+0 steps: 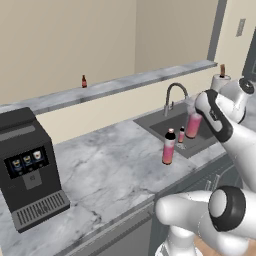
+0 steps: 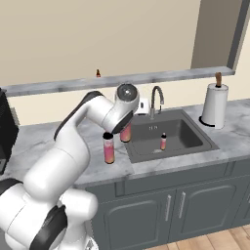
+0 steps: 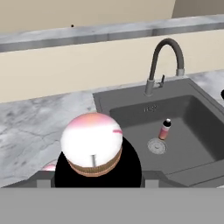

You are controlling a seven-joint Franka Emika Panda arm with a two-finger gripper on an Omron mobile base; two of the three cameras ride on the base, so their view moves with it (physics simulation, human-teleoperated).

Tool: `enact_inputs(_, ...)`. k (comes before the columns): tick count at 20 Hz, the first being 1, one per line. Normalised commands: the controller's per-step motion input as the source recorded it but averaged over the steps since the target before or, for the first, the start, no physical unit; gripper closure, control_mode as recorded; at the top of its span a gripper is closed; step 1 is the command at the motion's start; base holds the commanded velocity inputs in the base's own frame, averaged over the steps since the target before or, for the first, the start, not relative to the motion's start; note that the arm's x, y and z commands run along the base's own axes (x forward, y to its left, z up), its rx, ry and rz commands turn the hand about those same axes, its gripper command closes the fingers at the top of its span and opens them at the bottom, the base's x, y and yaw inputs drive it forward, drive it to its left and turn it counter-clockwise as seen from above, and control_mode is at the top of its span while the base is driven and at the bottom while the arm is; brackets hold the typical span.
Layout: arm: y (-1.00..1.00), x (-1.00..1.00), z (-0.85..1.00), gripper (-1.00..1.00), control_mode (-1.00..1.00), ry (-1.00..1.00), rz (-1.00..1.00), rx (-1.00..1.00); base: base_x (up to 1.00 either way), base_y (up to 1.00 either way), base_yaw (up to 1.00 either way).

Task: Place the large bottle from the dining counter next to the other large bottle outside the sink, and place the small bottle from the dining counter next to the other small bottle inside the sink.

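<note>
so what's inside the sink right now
One small pale pink bottle stands upright in the sink beside the drain. The arm hides part of the basin in the left base view.

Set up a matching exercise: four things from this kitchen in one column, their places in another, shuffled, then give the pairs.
Things
1. small pale bottle
2. small brown bottle
3. paper towel roll
4. coffee machine

Places
A. far ledge by the wall
B. counter right of the sink
C. inside the basin near the drain
D. counter far left of the sink

Pairs: 1-C, 2-A, 3-B, 4-D
</note>
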Motion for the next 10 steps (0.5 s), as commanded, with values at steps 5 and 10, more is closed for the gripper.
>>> enact_inputs(5,-0.05,0.00,-0.18,1.00,-1.00,0.00,0.10,0.00,0.00,0.00,0.00)
enact_inputs(10,0.00,0.00,-0.22,1.00,-1.00,0.05,0.12,-0.02,0.00,0.00,0.00)
